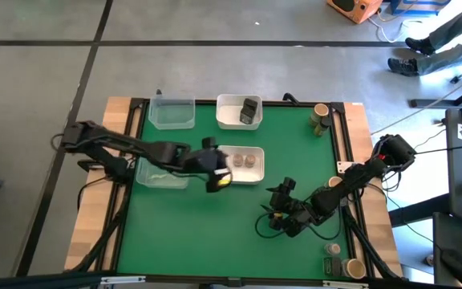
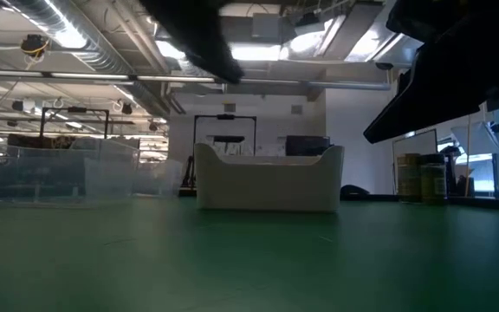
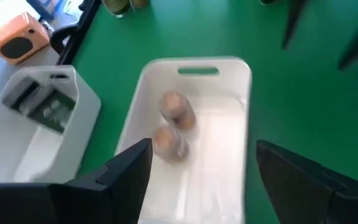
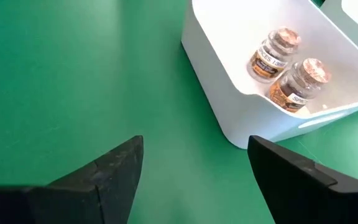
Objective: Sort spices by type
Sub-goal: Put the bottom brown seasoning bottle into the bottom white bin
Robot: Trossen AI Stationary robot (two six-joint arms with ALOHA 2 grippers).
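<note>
Two small brownish round jars (image 3: 178, 111) (image 3: 168, 142) lie side by side in a white tray (image 1: 257, 152) at the table's middle. My left gripper (image 1: 217, 175) hovers open above that tray's left end, nothing between its fingers. My right gripper (image 1: 279, 205) stands open and empty over the green mat, near and right of the tray; its wrist view shows the same jars (image 4: 272, 53) (image 4: 298, 84). A dark grey tin (image 1: 249, 111) lies in a second white tray (image 1: 229, 120) at the far edge. Tan-topped jars (image 1: 321, 119) stand at the far right, and other spices (image 1: 337, 261) stand at the near right corner.
Two clear plastic tubs stand on the left, one at the far edge (image 1: 172, 112) and one (image 1: 159, 173) under my left arm. The green mat between the middle tray and the near edge is bare. People's legs (image 1: 439, 44) show beyond the far right corner.
</note>
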